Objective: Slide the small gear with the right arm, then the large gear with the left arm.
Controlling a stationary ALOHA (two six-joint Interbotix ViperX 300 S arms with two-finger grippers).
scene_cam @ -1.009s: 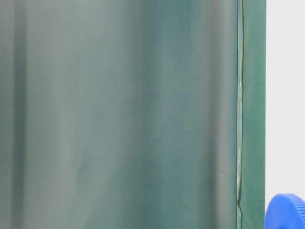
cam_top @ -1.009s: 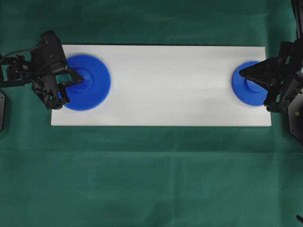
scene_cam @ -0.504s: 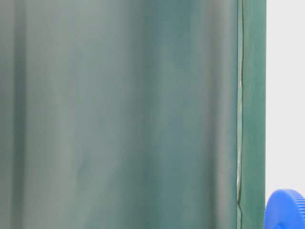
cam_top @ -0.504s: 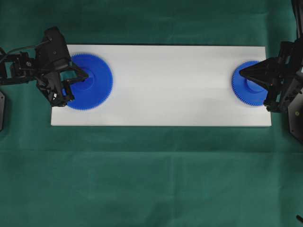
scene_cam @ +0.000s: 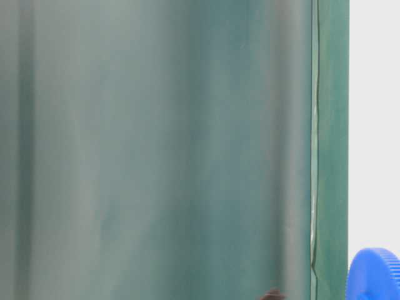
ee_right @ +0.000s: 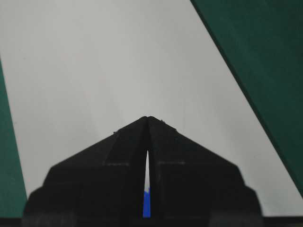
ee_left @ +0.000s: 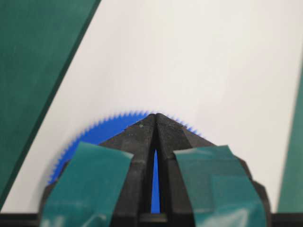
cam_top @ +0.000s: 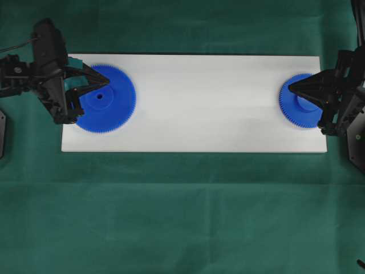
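My left claw (ee_left: 155, 118) is pressed together, fingertips meeting in a point, teal tape on both fingers. Seen from overhead, the left gripper (cam_top: 106, 83) points right above the far-left part of the large gear (cam_top: 105, 98); the hub and centre hole lie just near of the tip, uncovered. Whether the tip touches plastic I cannot tell.

My right claw (ee_right: 148, 118) is also pressed together, holding nothing. From overhead the right gripper (cam_top: 291, 87) points left over the small gear (cam_top: 299, 100), which sits at the right end of the white board (cam_top: 199, 103), part hidden under the arm.

Judgement: neither gear has travelled far toward the middle, but the large one is the step in hand. To do it well, keep the closed tip low against the hub, push straight along the board's length, go slowly so the disc does not spin off the point or ride over the board's near edge.

Surface: smooth white board, flat, on green cloth (cam_top: 182, 217). Gears should glide easily. At table level, a green curtain (scene_cam: 156, 150) backs the scene, and a blue toothed rim (scene_cam: 375, 275) shows.
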